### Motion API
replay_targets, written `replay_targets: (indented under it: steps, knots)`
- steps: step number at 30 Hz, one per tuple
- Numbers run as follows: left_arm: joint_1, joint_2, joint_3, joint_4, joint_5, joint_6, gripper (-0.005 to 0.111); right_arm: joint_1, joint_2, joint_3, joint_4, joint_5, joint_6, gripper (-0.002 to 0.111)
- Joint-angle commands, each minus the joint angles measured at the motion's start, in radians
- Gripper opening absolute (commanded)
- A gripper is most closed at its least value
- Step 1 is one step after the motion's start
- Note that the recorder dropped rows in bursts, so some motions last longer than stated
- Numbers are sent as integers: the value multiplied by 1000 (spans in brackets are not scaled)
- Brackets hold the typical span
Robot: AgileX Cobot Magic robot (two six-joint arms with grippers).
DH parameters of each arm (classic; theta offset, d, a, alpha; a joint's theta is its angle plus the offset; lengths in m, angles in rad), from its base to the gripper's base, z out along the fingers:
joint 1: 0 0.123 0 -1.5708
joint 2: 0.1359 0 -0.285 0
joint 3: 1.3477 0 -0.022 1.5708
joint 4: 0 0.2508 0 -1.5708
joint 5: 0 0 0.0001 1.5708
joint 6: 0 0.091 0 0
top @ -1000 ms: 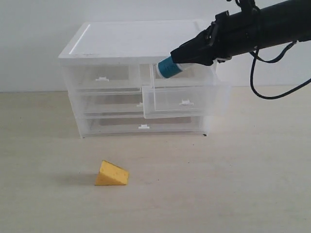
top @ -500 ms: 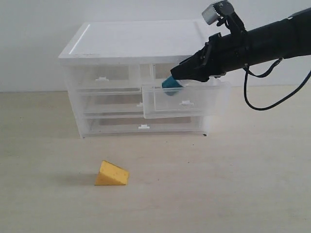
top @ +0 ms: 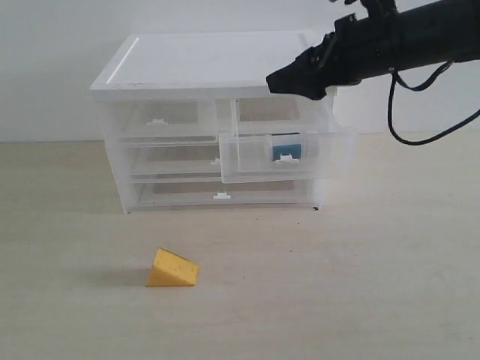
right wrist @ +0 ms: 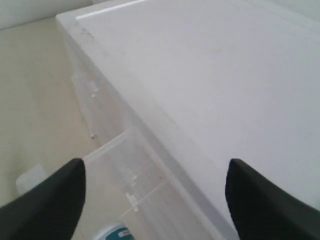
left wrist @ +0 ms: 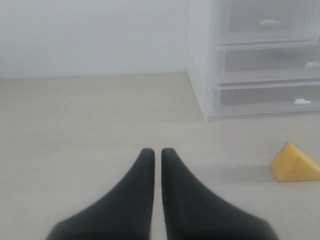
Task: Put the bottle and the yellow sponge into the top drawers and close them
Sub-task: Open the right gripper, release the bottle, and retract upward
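The left gripper [left wrist: 153,152], fingers together, is held well above the table [top: 337,285]. The sponge [top: 172,269] lies on the table in front of the cabinet [top: 210,64]. Farther back, the bottle [top: 286,148] sits inside the pulled-out right top drawer [top: 247,161]. The left top drawer [top: 157,121] is closed. Above the open drawer the right gripper [top: 276,81] is empty, fingers spread wide.

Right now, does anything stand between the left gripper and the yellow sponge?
Nothing visible does. In the left wrist view, only table surface lies between the left gripper and the yellow sponge.
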Motion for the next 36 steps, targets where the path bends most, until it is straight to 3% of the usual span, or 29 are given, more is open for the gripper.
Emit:
replay_targets:
  steps: [1, 12, 20, 24, 36]
  knots:
    - [3, -4, 3, -7, -3, -6, 4, -6, -43, -5, -39, -56, 105, 54]
    - [3, -4, 3, -7, -3, -6, 4, -4, -153, -5, -576, -161, 688, 0]
    - [3, -4, 3, -7, -3, -6, 4, -6, -210, -5, -656, -172, 1218, 0]
    - [3, -4, 3, -7, -3, -6, 4, -5, -217, -5, -636, -68, 1422, 0]
    - [3, -4, 3, -7, -3, -6, 4, -5, -219, -5, -630, 439, 1215, 0]
